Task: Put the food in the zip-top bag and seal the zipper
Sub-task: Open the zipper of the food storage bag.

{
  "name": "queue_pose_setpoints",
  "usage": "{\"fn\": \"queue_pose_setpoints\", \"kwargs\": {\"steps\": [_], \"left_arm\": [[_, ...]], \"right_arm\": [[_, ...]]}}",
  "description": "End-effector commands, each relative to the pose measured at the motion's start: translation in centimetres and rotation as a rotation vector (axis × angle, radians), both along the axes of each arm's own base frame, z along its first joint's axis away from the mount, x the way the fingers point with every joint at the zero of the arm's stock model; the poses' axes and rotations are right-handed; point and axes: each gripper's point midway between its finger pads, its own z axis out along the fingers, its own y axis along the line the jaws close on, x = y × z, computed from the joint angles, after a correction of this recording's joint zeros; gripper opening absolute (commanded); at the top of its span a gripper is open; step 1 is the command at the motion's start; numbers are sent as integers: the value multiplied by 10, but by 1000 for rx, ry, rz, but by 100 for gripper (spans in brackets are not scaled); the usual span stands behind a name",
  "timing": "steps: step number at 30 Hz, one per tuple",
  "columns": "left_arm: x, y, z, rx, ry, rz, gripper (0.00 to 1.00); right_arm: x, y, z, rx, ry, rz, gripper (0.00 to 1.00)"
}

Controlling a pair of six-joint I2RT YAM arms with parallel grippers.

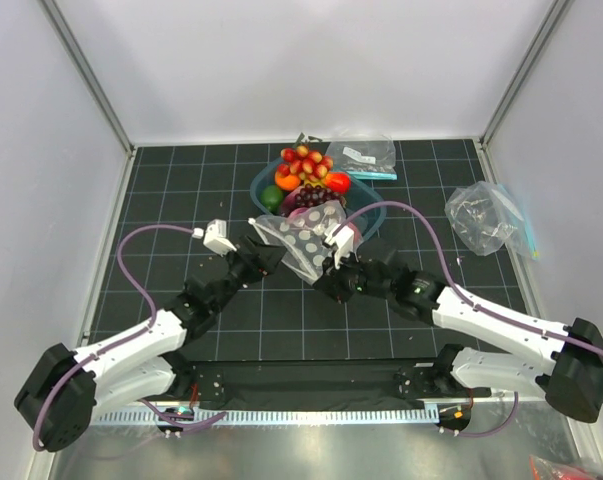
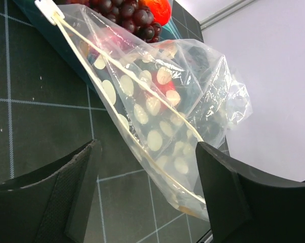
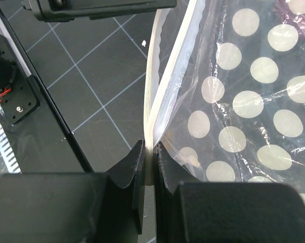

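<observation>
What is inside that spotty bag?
Through the dotted bag a red blur shows, but whether it lies inside or behind is unclear. The white dots and crinkled plastic hide the rest.

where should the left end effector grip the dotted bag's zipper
Likely the middle of the zipper, nearest the open left end effector, approached straight ahead with a finger on each flat face. The right end effector pinches one end, so the thin strip runs straight between them.
</observation>
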Motion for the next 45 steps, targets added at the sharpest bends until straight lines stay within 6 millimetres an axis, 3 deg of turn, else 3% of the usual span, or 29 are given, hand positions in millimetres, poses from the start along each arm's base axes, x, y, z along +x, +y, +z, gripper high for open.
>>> {"fn": "queue_pose_setpoints", "kwargs": {"steps": [1, 7, 11, 18, 20, 21, 22, 24, 25, 30, 37, 45], "left_arm": [[5, -4, 14, -45, -28, -2, 70], [7, -5, 10, -29, -13, 4, 57], [8, -5, 8, -23, -6, 7, 56], [15, -17, -12, 34, 51, -20, 45], [16, -17, -14, 40, 57, -20, 35], [17, -17, -13, 46, 47, -23, 22], [17, -16, -12, 50, 38, -21, 15], [18, -12, -11, 72, 17, -7, 1], [17, -11, -7, 73, 1, -8, 0], [15, -5, -1, 81, -40, 2, 0], [12, -12, 4, 67, -59, -43, 0], [8, -13, 10, 55, -88, -60, 1]], "right_arm": [[5, 2, 12, 35, -51, -20, 6], [8, -2, 13, 38, -63, -49, 6], [4, 1, 16, 53, -57, -24, 6], [-8, 9, 13, 43, -60, 52, 6], [-11, 11, 14, 48, -62, 66, 6], [-12, 11, 12, 44, -60, 70, 9], [-11, 11, 11, 38, -60, 66, 25], [-10, 9, 12, 36, -65, 55, 39], [-7, 9, 14, 35, -71, 44, 44], [9, 5, 31, 9, -95, -39, 50], [28, 24, 48, -86, -98, -89, 54], [37, 61, 28, -126, -57, -87, 58]]}}
